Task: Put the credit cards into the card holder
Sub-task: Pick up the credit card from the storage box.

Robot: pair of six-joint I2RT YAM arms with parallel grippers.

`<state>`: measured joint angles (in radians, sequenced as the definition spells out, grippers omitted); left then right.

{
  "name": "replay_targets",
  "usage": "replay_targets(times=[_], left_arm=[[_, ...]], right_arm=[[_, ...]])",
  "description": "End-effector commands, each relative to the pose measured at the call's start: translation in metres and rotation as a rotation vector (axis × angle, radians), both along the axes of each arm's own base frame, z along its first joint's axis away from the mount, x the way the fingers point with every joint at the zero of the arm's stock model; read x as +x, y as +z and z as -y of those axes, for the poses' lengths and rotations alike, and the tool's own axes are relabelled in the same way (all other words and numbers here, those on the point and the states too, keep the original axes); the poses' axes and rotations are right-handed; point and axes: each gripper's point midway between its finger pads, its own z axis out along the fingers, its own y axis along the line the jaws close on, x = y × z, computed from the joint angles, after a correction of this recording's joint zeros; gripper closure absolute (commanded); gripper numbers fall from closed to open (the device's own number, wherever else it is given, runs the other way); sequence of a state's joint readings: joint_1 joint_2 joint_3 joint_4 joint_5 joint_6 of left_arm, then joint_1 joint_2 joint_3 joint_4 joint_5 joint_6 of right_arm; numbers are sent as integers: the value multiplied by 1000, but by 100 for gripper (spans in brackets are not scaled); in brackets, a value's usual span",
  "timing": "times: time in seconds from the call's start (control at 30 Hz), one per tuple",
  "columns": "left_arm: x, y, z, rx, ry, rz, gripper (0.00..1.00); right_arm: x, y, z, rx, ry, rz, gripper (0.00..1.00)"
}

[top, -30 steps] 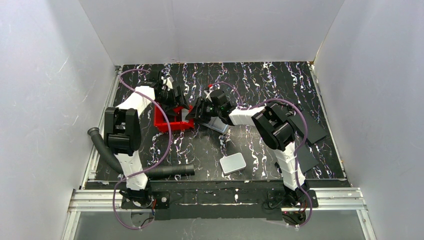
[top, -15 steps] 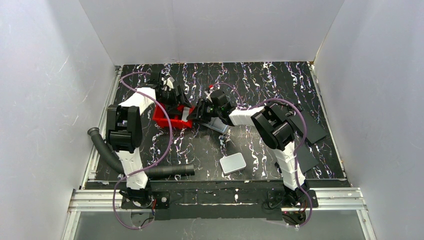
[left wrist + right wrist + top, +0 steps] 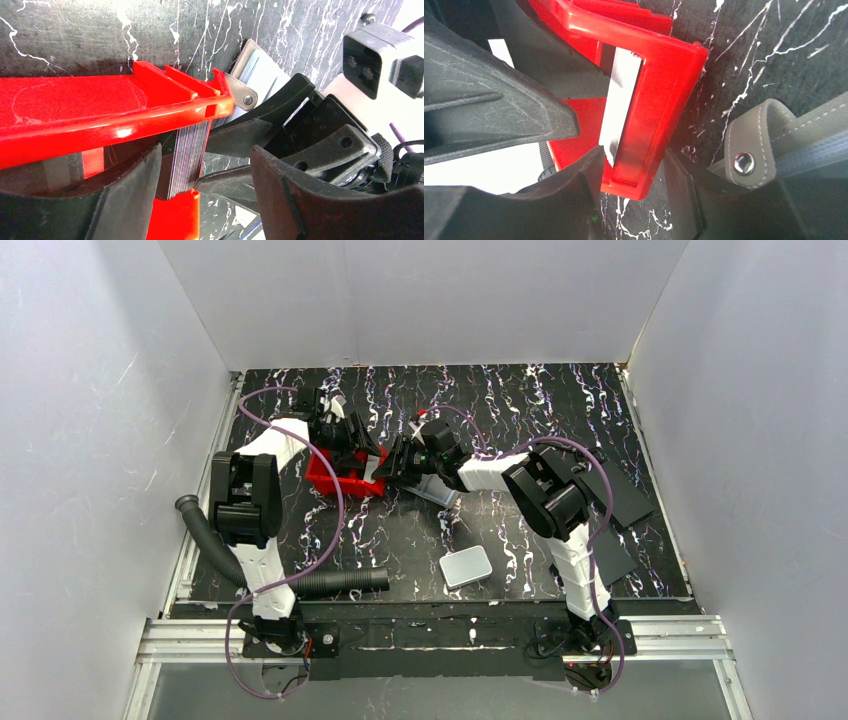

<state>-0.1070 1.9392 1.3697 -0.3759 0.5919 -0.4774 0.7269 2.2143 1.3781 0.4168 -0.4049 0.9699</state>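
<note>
The credit cards (image 3: 187, 157) stand on edge as a stack inside the red tray (image 3: 100, 100), also showing white in the right wrist view (image 3: 620, 100). My left gripper (image 3: 205, 150) is open, its fingers straddling the stack and the tray's end; in the top view it is over the tray (image 3: 358, 448). My right gripper (image 3: 634, 155) is open around the tray's corner wall (image 3: 659, 100) and the cards' edge, one finger touching the cards. The grey-brown card holder (image 3: 774, 140) lies just right of the tray, under the right wrist (image 3: 438, 490); its snap tab (image 3: 245, 97) shows.
A thick white rounded slab (image 3: 466, 566) lies near the front middle. Black flat sheets (image 3: 620, 495) lie at the right edge. A black corrugated hose (image 3: 330, 583) runs along the front left. White walls enclose the table.
The left gripper has shifted slightly over the red tray and the tray has moved a little toward the back. The right gripper has stayed at the tray's right end.
</note>
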Motion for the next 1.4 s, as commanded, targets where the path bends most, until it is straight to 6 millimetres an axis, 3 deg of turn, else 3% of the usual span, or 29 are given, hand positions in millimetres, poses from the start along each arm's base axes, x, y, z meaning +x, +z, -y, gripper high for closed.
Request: replay_targets(times=[0.0, 0.17, 0.37, 0.8, 0.93, 1.07, 1.23, 1.37], left_arm=[[-14, 21, 8, -8, -45, 8, 33], [-12, 29, 3, 32, -48, 25, 24], [-12, 27, -7, 103, -68, 14, 16], [-19, -12, -7, 124, -127, -104, 14], [-23, -25, 3, 96, -146, -142, 14], [-22, -11, 21, -26, -150, -120, 31], [-22, -5, 21, -33, -146, -97, 53], [-22, -4, 17, -8, -138, -84, 61]], right_arm=[[-2, 46, -11, 86, 39, 110, 43], [0, 59, -3, 69, 34, 134, 38], [-5, 51, 5, 42, 39, 117, 36], [-8, 28, 9, 52, 27, 66, 43], [-8, 17, 9, 43, 31, 54, 43], [-5, 10, 4, 42, 42, 59, 46], [-2, 8, 1, 53, 37, 61, 59], [-4, 11, 4, 59, 36, 63, 59]])
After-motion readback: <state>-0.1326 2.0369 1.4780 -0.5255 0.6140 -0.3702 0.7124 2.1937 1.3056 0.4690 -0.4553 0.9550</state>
